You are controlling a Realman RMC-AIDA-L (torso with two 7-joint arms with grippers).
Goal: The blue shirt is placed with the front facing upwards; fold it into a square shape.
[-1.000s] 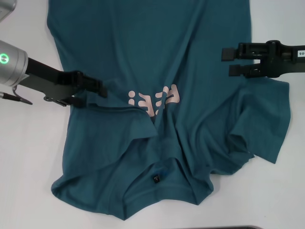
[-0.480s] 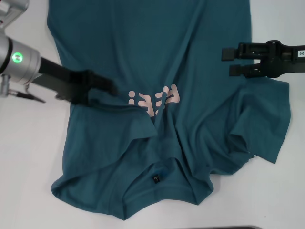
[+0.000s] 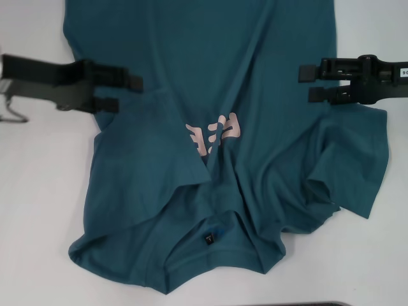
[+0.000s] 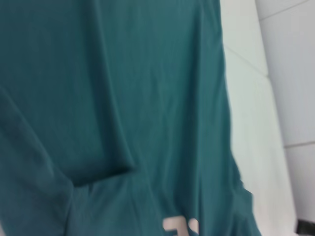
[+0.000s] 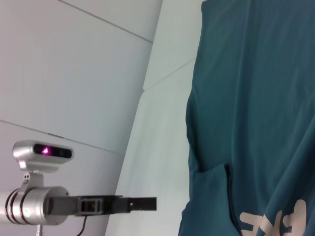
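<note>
The left gripper reaches in level from the left, its two fingers spread apart with nothing between them, tips at the edge of the blue shirt. The shirt lies spread on the white table, left sleeve folded inward over part of the pink lettering. The right gripper stretches in horizontally from the right, its fingers likewise apart and empty, above the shirt's right side.

White table underneath; pale panelled wall with seams behind.
</note>
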